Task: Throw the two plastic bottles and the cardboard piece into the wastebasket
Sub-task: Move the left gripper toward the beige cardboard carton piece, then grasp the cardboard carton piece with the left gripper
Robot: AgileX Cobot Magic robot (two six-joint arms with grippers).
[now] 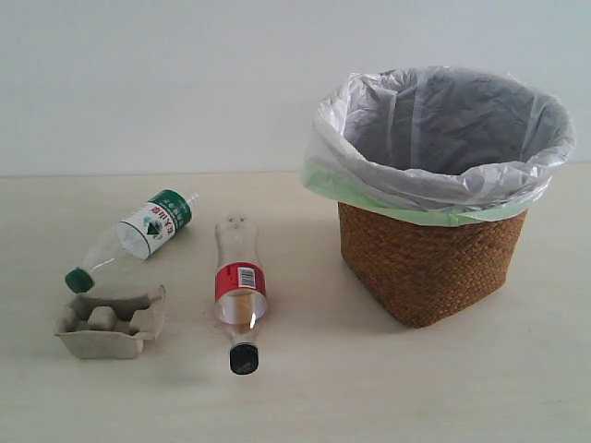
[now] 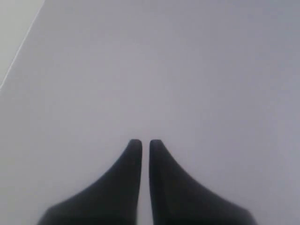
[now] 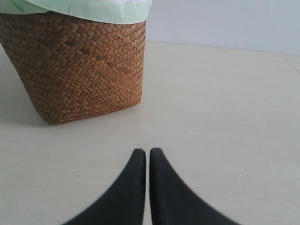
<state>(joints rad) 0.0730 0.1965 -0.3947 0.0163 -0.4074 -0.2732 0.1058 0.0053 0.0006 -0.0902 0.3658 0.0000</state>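
Observation:
The green-capped bottle (image 1: 134, 237) lies on its side at the left of the table. Beside it lies the black-capped, red-labelled bottle (image 1: 238, 287), cap toward the front. The cardboard piece (image 1: 111, 323) rests just in front of the green-capped bottle. The wastebasket (image 1: 429, 258) stands at the right with its bag-lined mouth open; its woven side (image 3: 79, 65) fills one corner of the right wrist view. My right gripper (image 3: 147, 152) is shut and empty over bare table beside the basket. My left gripper (image 2: 145, 143) is shut and empty over a plain pale surface. Neither gripper shows in the exterior view.
A pale wall (image 1: 185, 83) runs behind the table. Bare tabletop (image 3: 225, 117) stretches beside the basket in the right wrist view. An edge line (image 2: 21, 51) crosses one corner of the left wrist view.

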